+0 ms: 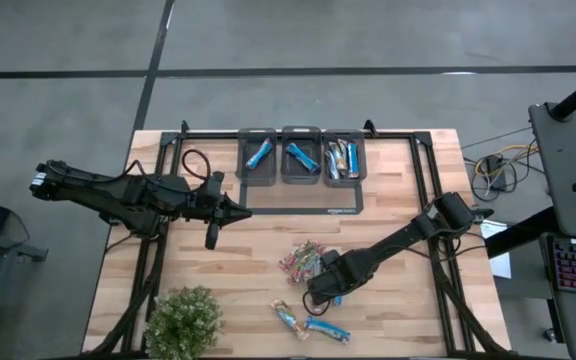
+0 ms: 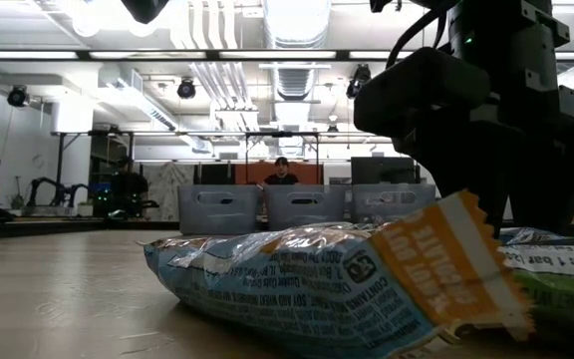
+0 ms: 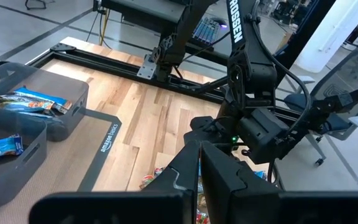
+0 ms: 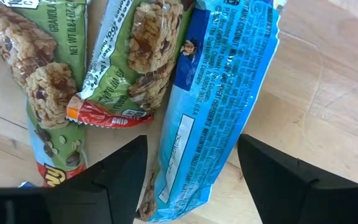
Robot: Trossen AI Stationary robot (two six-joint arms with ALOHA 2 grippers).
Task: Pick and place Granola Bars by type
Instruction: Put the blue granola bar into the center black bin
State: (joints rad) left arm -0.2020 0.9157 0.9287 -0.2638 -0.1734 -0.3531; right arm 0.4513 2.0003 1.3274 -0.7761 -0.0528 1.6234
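Granola Bars (image 4: 135, 68) crowd together on the table (image 1: 408, 300); my right gripper (image 4: 191, 168), fingers spread, straddles the blue bar (image 4: 219, 106), and closing could snag its green neighbour, mixing 2 types

Right gripper (image 4: 191, 168) low over the bench (image 1: 238, 250), fingers spread; left gripper (image 1: 211, 238) above bench, fingers closed.

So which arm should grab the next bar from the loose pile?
Right. The right gripper hangs open directly over a blue bar in the pile, fingers straddling it. The left gripper, shut, sits off near the bins.
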